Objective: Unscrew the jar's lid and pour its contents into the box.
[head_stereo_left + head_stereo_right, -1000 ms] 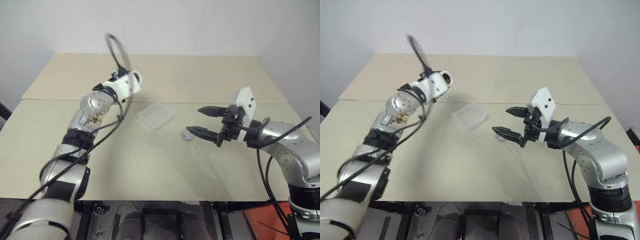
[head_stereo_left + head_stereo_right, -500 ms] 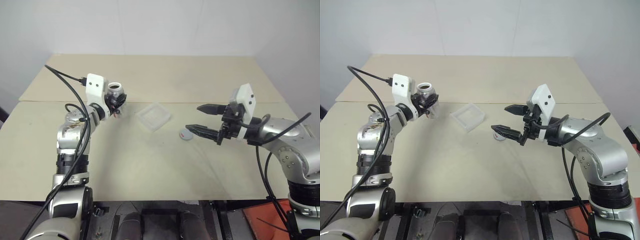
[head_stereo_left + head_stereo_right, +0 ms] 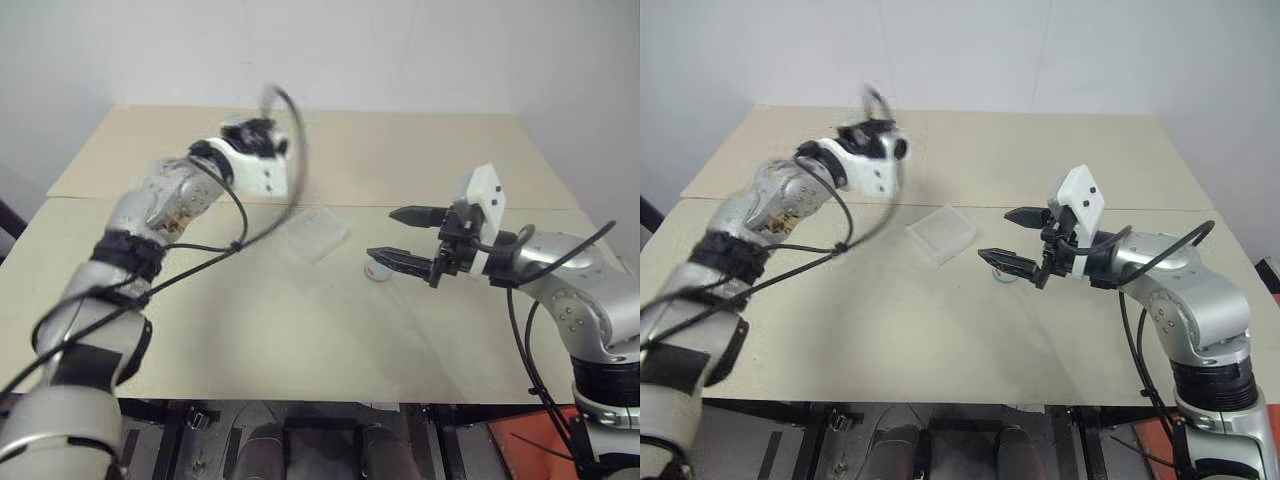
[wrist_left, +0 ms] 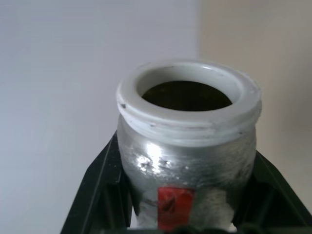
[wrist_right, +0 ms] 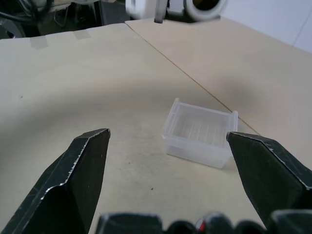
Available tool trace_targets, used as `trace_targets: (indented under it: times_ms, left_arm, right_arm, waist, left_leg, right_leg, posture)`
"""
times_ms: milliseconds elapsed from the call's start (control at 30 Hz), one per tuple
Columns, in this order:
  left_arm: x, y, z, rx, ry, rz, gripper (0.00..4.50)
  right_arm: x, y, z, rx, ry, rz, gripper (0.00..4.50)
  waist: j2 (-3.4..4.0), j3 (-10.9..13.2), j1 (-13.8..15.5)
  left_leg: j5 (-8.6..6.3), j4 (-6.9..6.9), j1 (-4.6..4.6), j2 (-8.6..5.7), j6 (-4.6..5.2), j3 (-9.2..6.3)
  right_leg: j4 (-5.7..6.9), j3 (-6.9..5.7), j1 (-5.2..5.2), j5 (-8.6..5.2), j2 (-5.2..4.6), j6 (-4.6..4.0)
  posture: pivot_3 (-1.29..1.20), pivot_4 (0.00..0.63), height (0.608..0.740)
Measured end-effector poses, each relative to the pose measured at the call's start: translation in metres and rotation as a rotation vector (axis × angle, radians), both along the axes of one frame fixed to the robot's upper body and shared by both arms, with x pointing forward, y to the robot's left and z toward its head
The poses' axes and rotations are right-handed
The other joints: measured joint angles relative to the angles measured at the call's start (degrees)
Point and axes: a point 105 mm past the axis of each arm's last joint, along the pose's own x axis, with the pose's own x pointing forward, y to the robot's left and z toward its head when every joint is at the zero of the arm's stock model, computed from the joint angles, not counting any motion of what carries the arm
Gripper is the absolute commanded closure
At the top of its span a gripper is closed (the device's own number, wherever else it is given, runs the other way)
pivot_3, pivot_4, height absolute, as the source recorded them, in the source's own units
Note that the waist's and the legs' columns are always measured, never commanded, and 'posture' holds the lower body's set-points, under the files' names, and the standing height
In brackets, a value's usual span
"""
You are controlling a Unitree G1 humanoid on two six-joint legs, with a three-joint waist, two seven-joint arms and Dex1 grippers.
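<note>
On the left, the left gripper (image 4: 187, 214) is raised above the far-left part of the pale beige table (image 3: 250, 330), its two black fingers (image 4: 100, 195) clamped on the small silvery cylindrical jar (image 4: 187, 146) with its white threaded rim and a red mark low on its side. The left wrist view looks along that jar into its uncapped mouth, where the inside is dark and the contents cannot be made out. In the head views the same gripper is blurred, and the jar's open mouth (image 3: 898, 147) shows as a small white ring facing right, so the jar's long axis lies roughly level, running left to right above the table.

Right of it, on the table near the middle, lies the small shallow square box of clear plastic (image 3: 315, 232), open side up. The right wrist view shows its ribbed floor and low walls (image 5: 199, 131) clearly, with nothing visible inside, while the head views give only a faint outline.

Further right, the small round grey lid (image 3: 376, 272) with a red mark lies flat on the table, just under the near finger of the right gripper (image 3: 400, 236). That gripper hangs above the table pointing left, its black fingers (image 5: 73, 180) spread wide and holding nothing.
</note>
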Motion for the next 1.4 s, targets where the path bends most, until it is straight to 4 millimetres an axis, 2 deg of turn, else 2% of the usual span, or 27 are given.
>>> trace_targets:
  times_ms: [33,133,200,300,433,800,967,1100,1333,1400]
  left_arm:
    - [0.002,-0.006,-0.010,0.149,-0.038,-0.022,2.44]
    - [0.009,-0.017,-0.044,0.444,-0.091,-0.071,2.44]
    - [0.011,-0.029,-0.070,0.585,-0.121,-0.109,2.44]
    - [0.008,-0.051,-0.090,0.704,-0.192,-0.197,2.44]
    - [0.008,-0.059,-0.082,0.756,-0.270,-0.235,2.44]
    - [0.012,-0.045,-0.074,0.755,-0.270,-0.195,2.44]
    - [0.013,-0.037,-0.063,0.640,-0.225,-0.146,2.44]
    - [0.012,-0.020,-0.061,0.437,-0.116,-0.061,2.44]
    - [0.009,0.022,-0.059,-0.219,0.196,0.180,2.44]
    - [0.007,0.029,-0.060,-0.468,0.324,0.245,2.44]
  right_arm:
    - [0.000,0.000,0.000,0.001,0.000,-0.004,0.06]
    - [0.000,-0.001,-0.002,0.008,0.001,-0.022,0.06]
    - [0.000,0.000,-0.004,0.018,0.002,-0.031,0.06]
    - [0.001,0.002,-0.001,0.037,-0.014,-0.050,0.06]
    - [-0.002,0.000,0.004,0.055,-0.039,-0.080,0.06]
    - [-0.005,0.002,0.001,0.084,-0.028,-0.085,0.06]
    - [-0.005,0.002,0.001,0.080,-0.023,-0.081,0.06]
    - [-0.005,0.000,0.000,0.069,-0.018,-0.078,0.06]
    - [-0.003,-0.003,-0.003,0.061,0.005,-0.069,0.06]
    - [-0.003,-0.004,-0.003,0.053,0.010,-0.071,0.06]
  waist:
    - [0.00,0.0,0.0]
    - [0.00,0.0,-0.1]
    - [-0.01,0.0,-0.1]
    - [-0.02,0.0,-0.2]
    - [-0.02,0.0,-0.4]
    - [-0.02,0.0,-0.3]
    - [-0.02,0.0,-0.3]
    - [-0.01,0.0,-0.4]
    - [0.00,0.0,-0.6]
    - [0.00,0.0,-0.5]
  left_leg:
    - [0.00,0.03,-0.01,0.00,0.00,-0.01]
    - [0.00,0.02,0.00,0.03,0.00,0.01]
    - [0.00,0.02,-0.09,0.03,0.00,0.01]
    - [0.00,0.08,-0.37,0.03,0.00,-0.01]
    - [0.00,0.08,-0.55,0.04,0.00,-0.01]
    - [0.01,0.10,-0.56,0.02,0.00,0.00]
    - [0.01,0.11,-0.54,0.03,0.00,-0.01]
    - [0.01,0.11,-0.53,0.06,0.00,0.00]
    - [0.01,0.17,-0.52,0.10,0.00,0.01]
    - [0.01,0.23,-0.54,0.10,0.00,-0.02]
  right_leg:
    - [-0.01,-0.01,0.01,0.00,0.01,0.01]
    - [0.06,0.00,-0.01,0.00,0.01,0.02]
    - [0.14,0.00,-0.09,-0.01,0.01,0.03]
    - [0.20,-0.01,-0.33,0.02,0.01,0.06]
    - [0.30,0.04,-0.63,0.02,0.01,0.05]
    - [0.30,0.03,-0.61,0.02,0.00,0.06]
    - [0.30,0.03,-0.61,0.02,0.00,0.05]
    - [0.37,0.04,-0.62,0.03,0.00,0.05]
    - [0.44,0.04,-0.62,0.03,0.00,0.04]
    - [0.48,0.01,-0.61,0.03,0.00,0.04]
  posture:
    - [0.00,0.150,0.740]
    - [0.00,0.150,0.740]
    - [0.00,0.150,0.740]
    - [0.00,0.150,0.740]
    - [0.00,0.150,0.740]
    - [0.00,0.150,0.740]
    - [0.00,0.150,0.740]
    - [0.00,0.150,0.740]
    - [0.00,0.150,0.740]
    - [0.00,0.150,0.740]
